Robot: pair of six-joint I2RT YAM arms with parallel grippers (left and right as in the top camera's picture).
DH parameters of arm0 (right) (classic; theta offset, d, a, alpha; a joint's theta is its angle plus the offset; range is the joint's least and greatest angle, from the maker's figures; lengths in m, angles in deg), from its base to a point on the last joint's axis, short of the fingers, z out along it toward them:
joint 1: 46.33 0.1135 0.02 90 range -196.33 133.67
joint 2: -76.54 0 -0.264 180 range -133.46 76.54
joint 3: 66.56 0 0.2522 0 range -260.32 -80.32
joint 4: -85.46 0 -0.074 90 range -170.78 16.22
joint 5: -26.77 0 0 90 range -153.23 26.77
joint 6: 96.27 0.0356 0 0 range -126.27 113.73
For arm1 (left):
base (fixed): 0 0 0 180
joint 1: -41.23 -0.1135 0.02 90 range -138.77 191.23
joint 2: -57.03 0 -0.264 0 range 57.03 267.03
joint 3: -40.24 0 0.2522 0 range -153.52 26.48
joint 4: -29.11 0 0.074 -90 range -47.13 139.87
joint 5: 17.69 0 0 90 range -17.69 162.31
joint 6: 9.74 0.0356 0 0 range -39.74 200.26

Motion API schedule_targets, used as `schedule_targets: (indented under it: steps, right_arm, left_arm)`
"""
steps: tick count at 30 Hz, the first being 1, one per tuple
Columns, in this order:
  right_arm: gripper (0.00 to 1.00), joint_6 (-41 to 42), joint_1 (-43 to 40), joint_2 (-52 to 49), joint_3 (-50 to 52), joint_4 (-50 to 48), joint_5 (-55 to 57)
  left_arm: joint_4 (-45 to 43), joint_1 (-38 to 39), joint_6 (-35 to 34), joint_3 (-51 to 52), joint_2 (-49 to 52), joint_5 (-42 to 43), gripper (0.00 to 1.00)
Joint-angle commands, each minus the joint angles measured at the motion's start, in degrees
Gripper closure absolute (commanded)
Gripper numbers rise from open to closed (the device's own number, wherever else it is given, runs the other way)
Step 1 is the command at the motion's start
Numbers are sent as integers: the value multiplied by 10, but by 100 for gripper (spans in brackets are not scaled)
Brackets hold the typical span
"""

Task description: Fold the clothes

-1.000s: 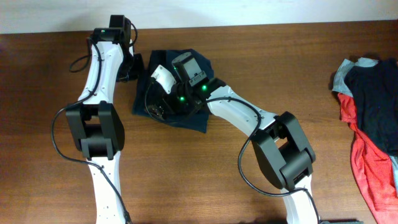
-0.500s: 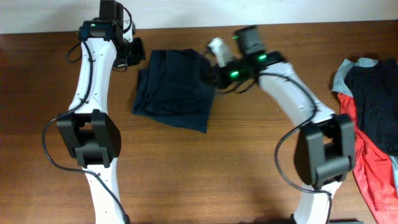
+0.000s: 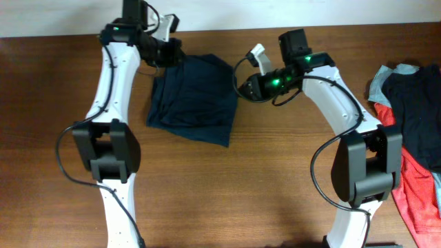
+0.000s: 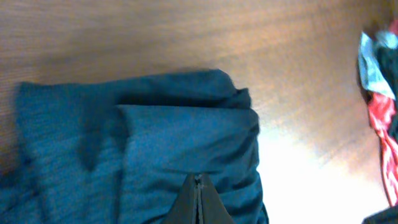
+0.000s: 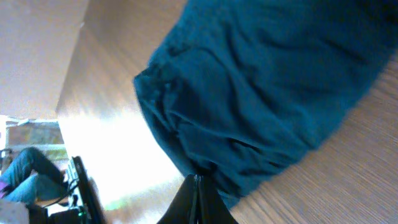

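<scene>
The dark navy shorts (image 3: 196, 103) lie loosely folded on the brown table, at the back between the two arms. My left gripper (image 3: 172, 54) is at their far left corner. In the left wrist view its jaws are shut tight (image 4: 198, 179), and the cloth (image 4: 186, 134) gathers in creases toward the tips. My right gripper (image 3: 241, 88) sits at the shorts' right edge. In the right wrist view it is shut (image 5: 196, 178) on nothing, above the fabric (image 5: 267, 81).
A heap of navy, red and pale grey-blue garments (image 3: 413, 124) lies at the table's right edge, and it shows at the far right of the left wrist view (image 4: 380, 81). Bare wood table (image 3: 241, 186) spreads in front of the shorts.
The right arm swung off the top of the shorts to their right edge, and its jaws went from open to shut. The left gripper shifted slightly right at the far corner.
</scene>
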Motion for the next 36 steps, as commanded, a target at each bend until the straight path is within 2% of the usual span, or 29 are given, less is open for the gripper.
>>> schedule_targets:
  steps: [1, 10, 18, 23, 32, 36]
  right_arm:
    - [96, 3, 22, -4, -5, -10, -32]
    - [96, 5, 74, -76, -5, -87, -35]
    - [96, 5, 113, -140, -5, -156, -34]
    - [96, 17, 128, -160, -5, -127, -29]
    - [96, 18, 127, -162, 0, -44, 50]
    - [96, 19, 127, -162, 28, -48, 55]
  left_arm:
    - [-5, 19, 46, -4, 40, 47, 100]
    - [-38, 37, 51, -4, 64, 42, 100]
    - [-61, 36, 51, -4, 78, -19, 100]
    - [-63, 36, 51, -4, 109, -48, 99]
    - [-88, 32, 50, -4, 187, -49, 99]
    - [-100, 31, 50, -4, 189, -54, 99]
